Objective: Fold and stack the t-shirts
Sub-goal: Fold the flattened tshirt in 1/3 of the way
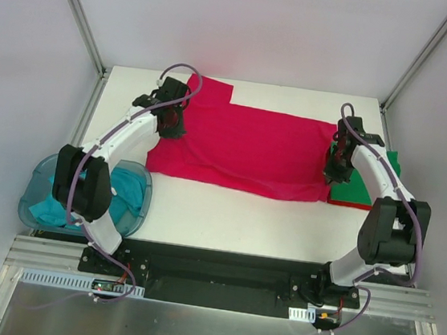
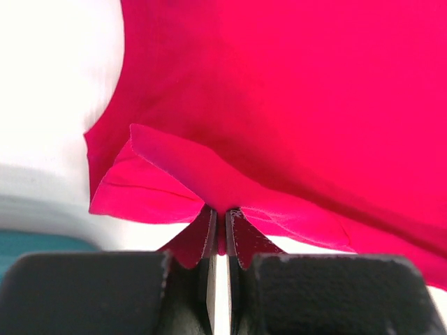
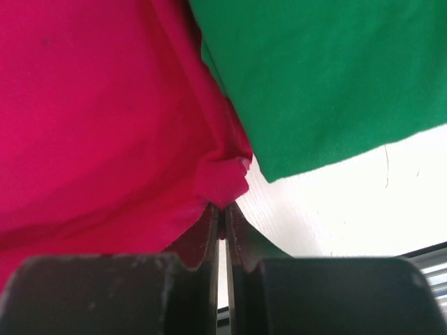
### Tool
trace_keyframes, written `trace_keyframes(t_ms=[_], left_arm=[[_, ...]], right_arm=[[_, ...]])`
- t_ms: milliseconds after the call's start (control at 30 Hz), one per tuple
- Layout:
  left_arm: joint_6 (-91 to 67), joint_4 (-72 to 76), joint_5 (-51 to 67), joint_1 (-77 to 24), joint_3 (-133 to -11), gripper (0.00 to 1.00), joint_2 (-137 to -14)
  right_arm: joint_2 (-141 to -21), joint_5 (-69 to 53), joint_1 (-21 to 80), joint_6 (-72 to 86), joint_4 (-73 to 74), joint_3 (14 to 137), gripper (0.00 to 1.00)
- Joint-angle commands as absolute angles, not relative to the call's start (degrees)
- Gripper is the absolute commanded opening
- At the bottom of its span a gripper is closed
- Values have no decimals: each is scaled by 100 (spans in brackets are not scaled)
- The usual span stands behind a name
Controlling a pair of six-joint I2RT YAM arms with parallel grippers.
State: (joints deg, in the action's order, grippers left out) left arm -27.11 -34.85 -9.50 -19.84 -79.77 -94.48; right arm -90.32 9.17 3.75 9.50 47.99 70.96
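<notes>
The crimson t-shirt [image 1: 242,149] lies spread across the table [image 1: 226,216], its 3 o'clock end touching the folded green t-shirt [image 1: 363,193]. The left gripper [image 2: 222,216] is clamped on its 9 o'clock edge and the right gripper [image 3: 222,209] on its 3 o'clock edge. Both bites look thin and could slip under an uneven pull.

The left arm [image 1: 126,136] and right arm [image 1: 375,173] have glossy white curved links between bulky black joint housings. A thin purple-grey cable [image 1: 185,66] loops along each. The wrist views show matte black, blocky gripper fingers [image 2: 91,293] with thin flat inner plates.
</notes>
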Motion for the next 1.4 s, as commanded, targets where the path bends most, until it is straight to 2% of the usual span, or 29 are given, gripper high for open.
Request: trace_keyframes(t_ms=[0, 333, 867, 933, 967, 1067, 1100, 1133, 1200, 1267, 1300, 1367], left_arm=[[-2277, -3375, -686, -1864, -8498, 0, -9887], [-2013, -3384, -484, -1556, -9079, 0, -10538], [-2004, -3393, -316, -1292, -9263, 0, -10898], [-1952, -3410, -229, -1257, -9360, 10, -11012], [-1916, -3419, -159, -1239, -9421, 25, -11056], [-1881, -3524, -35, -1178, -9676, 95, -11188], [-1872, -3559, -26, -1160, -9720, 99, -11197], [-1881, -3603, -18, -1143, -9764, 99, -11171], [-1907, -3630, -18, -1116, -9704, 99, -11014], [-1942, -3630, -9, -1099, -9555, 99, -10820], [-1951, -3630, 183, -1081, -9449, 99, -10732], [-1995, -3630, 447, -1063, -9203, 99, -10530]], right_arm=[[-9351, 1108, 308, 835, 5036, 7558, 5], [-9914, 1151, 272, 861, 5036, 8094, 5], [-10221, 1072, 264, 756, 4781, 8332, 10], [-10265, 1064, 272, 756, 4764, 8350, 12], [-10300, 1081, 272, 756, 4781, 8376, 15], [-10345, 1081, 272, 756, 4834, 8507, 28], [-10336, 1064, 272, 747, 4860, 8551, 32], [-10319, 1037, 281, 738, 4878, 8587, 39], [-10248, 1002, 290, 703, 4913, 8613, 45], [-10108, 1028, 316, 668, 4939, 8587, 65], [-10003, 1037, 351, 624, 4931, 8552, 69], [-9757, 1072, 456, 554, 4896, 8412, 92]])
